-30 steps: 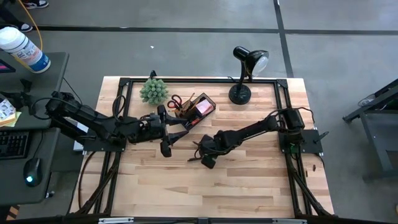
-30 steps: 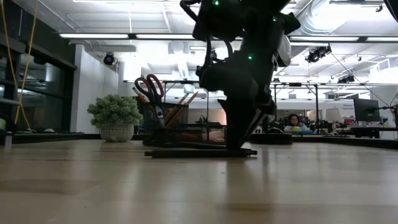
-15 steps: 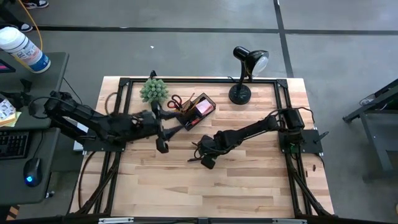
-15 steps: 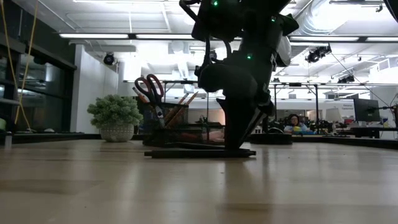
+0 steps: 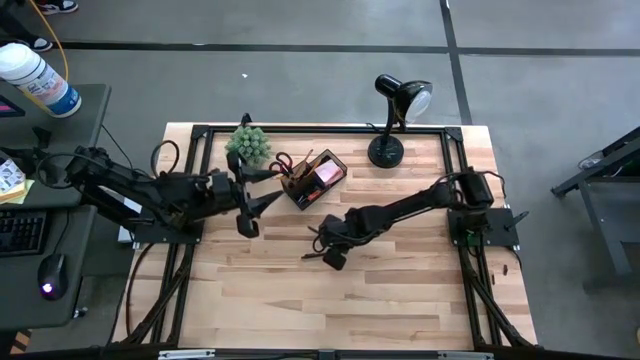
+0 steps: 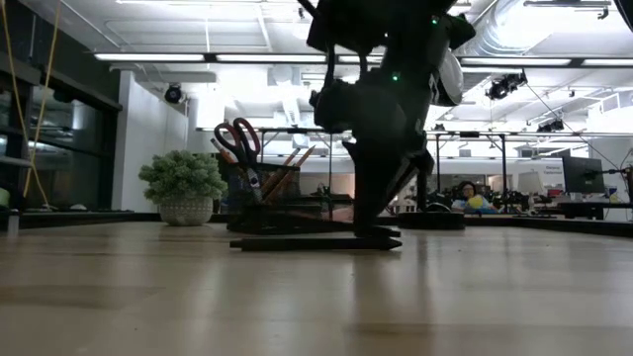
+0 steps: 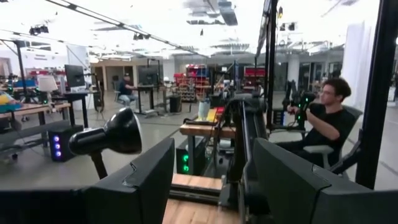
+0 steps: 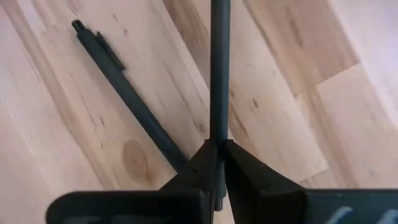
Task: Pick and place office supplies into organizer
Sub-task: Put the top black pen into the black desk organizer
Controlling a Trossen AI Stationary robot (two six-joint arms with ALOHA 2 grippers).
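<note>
Right wrist view shows the right gripper (image 8: 217, 163) pinched tight on a slim black pen (image 8: 218, 74), its matte round barrel running straight out from between the dark fingers, low over the pale wooden table (image 8: 298, 93). A second black pen (image 8: 127, 99), with a clip near its cap, lies flat on the boards just beside the held one, crossing under it at an angle. In the high view this gripper (image 5: 331, 250) sits near the table's middle, a little in front of the organizer (image 5: 315, 178).

The left gripper (image 5: 246, 207) has pulled back toward its own side over the last second, away from the spot close to the caddy, and its jaws stand wide with nothing between them. I judge that it has finished its turn and cleared the way, so the right arm's pen is the next item to go in, with the loose pen left after it.

The organizer is a small black boxy caddy near the far edge, already bristling with red-handled scissors (image 6: 235, 138), orange pencils (image 6: 297, 158) and a pink sticky-note pad (image 5: 326, 173). Beside it stand a nubbly green plant (image 5: 246, 146) and a glossy black desk lamp (image 5: 395, 120) with a round base
</note>
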